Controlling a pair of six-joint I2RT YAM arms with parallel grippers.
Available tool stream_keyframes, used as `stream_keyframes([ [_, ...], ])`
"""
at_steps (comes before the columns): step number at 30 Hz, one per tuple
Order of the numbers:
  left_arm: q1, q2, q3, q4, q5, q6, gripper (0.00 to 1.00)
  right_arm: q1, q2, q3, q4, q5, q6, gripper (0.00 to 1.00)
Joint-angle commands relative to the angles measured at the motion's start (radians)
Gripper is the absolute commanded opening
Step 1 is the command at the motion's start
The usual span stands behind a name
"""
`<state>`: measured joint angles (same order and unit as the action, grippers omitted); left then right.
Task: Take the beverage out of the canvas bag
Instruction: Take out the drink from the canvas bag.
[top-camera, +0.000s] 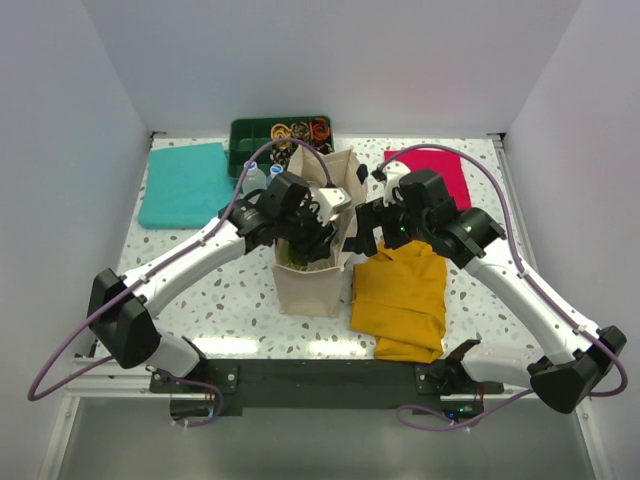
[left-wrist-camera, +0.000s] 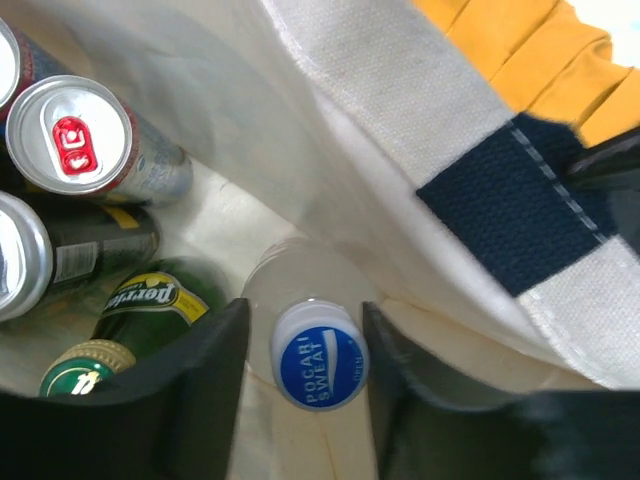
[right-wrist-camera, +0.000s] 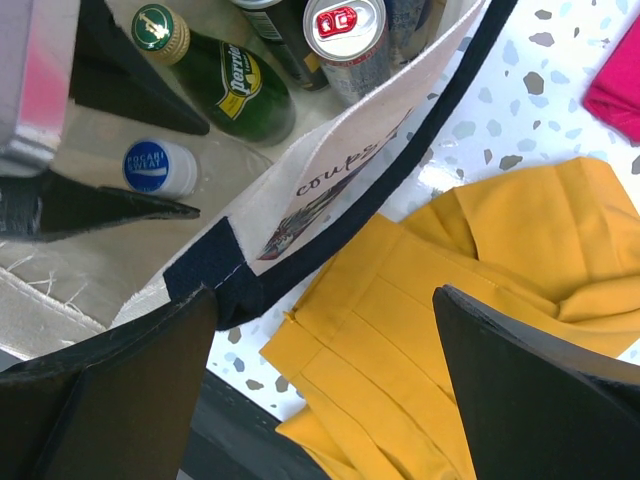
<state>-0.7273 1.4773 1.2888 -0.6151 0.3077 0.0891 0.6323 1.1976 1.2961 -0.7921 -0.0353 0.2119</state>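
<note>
The Pocari Sweat bottle (left-wrist-camera: 320, 355) looks like thin clear plastic. I judge it moderately heavy if full, with walls that give under a hard squeeze and a smooth skin that may slip. The stiffest parts are the cap and the neck just under it. A hold there, or on the shoulder right below, should let it lift straight up without being crushed. The soft wall of the canvas bag (top-camera: 310, 285) may drag on it, and its neighbours are close. A green Perrier bottle (left-wrist-camera: 150, 295) lies at its 9 o'clock and a red-tabbed can (left-wrist-camera: 72, 135) at its 10 o'clock.

Its cap is white with a blue top disc carrying the brand in white. From above, the body below it is pale and cloudy.

The bottle stands upright on the bag's floor, close to the wall, at 6 o'clock in the left wrist view. The bag stands mid-worktop (top-camera: 220, 300), with a mustard-yellow cloth (right-wrist-camera: 480, 260) at its 4 o'clock.

The left gripper (left-wrist-camera: 305, 308) is down inside the bag, its dark fingers (left-wrist-camera: 190, 400) flanking the cap. One looks to be touching it and the other shows a sliver of gap, so I cannot tell whether it is clamped. The right gripper (right-wrist-camera: 325, 293) hangs outside the rim at the bag's 3 o'clock. Its fingers are spread wide and hold nothing, with the navy strap (left-wrist-camera: 510, 210) just beside one of them.
</note>
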Motion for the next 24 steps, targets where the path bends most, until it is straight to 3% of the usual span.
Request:
stream_keyframes([
  [1, -0.003, -0.002, 0.043, 0.008, -0.004, 0.008, 0.42, -0.002, 0.002, 0.031, 0.025, 0.034, -0.025, 0.93],
  [9, -0.009, -0.005, 0.044, -0.003, 0.002, 0.008, 0.00, -0.002, -0.001, 0.026, 0.027, 0.034, -0.023, 0.93],
  [24, -0.011, -0.043, 0.110, -0.017, -0.030, -0.002, 0.00, -0.003, -0.003, 0.028, 0.037, 0.057, -0.026, 0.93],
])
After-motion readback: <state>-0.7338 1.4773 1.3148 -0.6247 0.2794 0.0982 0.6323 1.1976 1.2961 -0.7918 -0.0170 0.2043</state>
